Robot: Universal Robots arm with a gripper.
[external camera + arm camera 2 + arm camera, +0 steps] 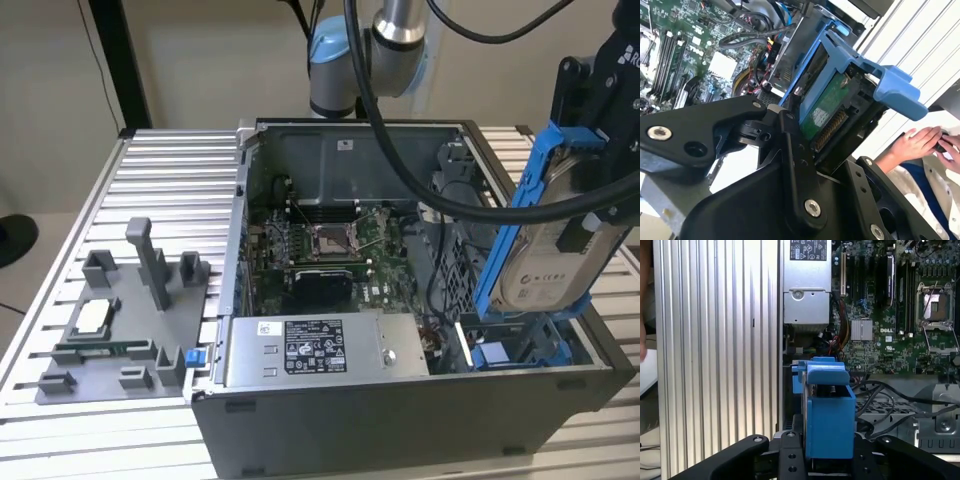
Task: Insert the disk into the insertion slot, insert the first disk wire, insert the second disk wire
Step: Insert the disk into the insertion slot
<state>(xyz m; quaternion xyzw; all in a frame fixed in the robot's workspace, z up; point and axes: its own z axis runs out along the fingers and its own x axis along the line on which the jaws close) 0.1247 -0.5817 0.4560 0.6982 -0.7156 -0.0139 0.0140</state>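
– State of the gripper (578, 218)?
– Clamped on the disk (545, 255), pinching both sides of its blue carrier, as seen in both wrist views.
– Whereabouts of that disk?
– Held tilted over the open computer case (400, 420), at the exterior view's right, lower end just above the insertion slot (500, 354); cannot tell whether touching.
– Nearby?
– Grey power-supply box (300, 350) beside the slot, motherboard (320, 250) beyond. A person's hands (920, 142) off to one side in the second wrist view.

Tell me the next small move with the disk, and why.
Probably lower it slowly along its own tilt. The gripper is shut on the disk, which stands tilted with its lower end at the insertion slot and most of its body above the case.
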